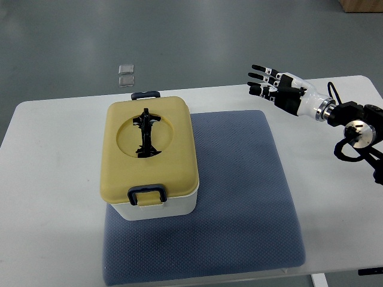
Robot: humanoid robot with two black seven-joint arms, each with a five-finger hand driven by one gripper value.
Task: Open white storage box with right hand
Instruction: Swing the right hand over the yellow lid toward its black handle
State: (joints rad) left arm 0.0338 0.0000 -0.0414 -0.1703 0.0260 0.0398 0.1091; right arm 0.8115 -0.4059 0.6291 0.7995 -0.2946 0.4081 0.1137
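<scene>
The white storage box [154, 206] stands on the left part of a blue mat [239, 197]. Its yellow lid [125, 170] is closed, with a black folding handle [145, 133] lying in a round recess on top. Dark blue latches sit at the near end [147, 194] and the far end [146, 94]. My right hand [267, 84] hovers above the table's far right, well to the right of the box, fingers spread and holding nothing. Its arm [353, 122] comes in from the right edge.
The white table [54, 179] carries the mat and box. Two small clear squares [125, 74] lie on the grey floor beyond the table's far edge. A brown object [362, 5] shows at the top right corner.
</scene>
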